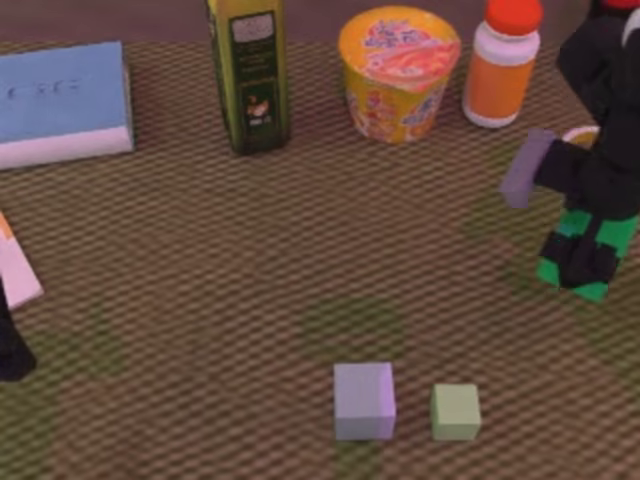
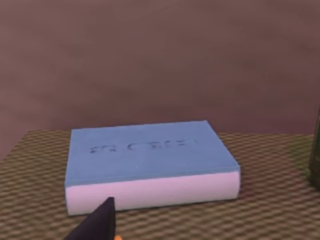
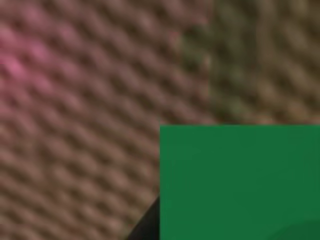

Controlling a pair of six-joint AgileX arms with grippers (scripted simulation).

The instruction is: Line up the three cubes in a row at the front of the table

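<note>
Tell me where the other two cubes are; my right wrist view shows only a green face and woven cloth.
Observer: The lavender-purple cube and the pale mint-green cube sit side by side near the front edge of the table, not touching, with the mint one on the right.
Operator: Where is my gripper relative to them?
Observer: The right gripper, closed on the emerald-green cube, is farther back, near the right side.
Operator: Is the left arm in the way?
Observer: No. The left gripper is parked at the left edge, facing the blue-topped box.
</note>
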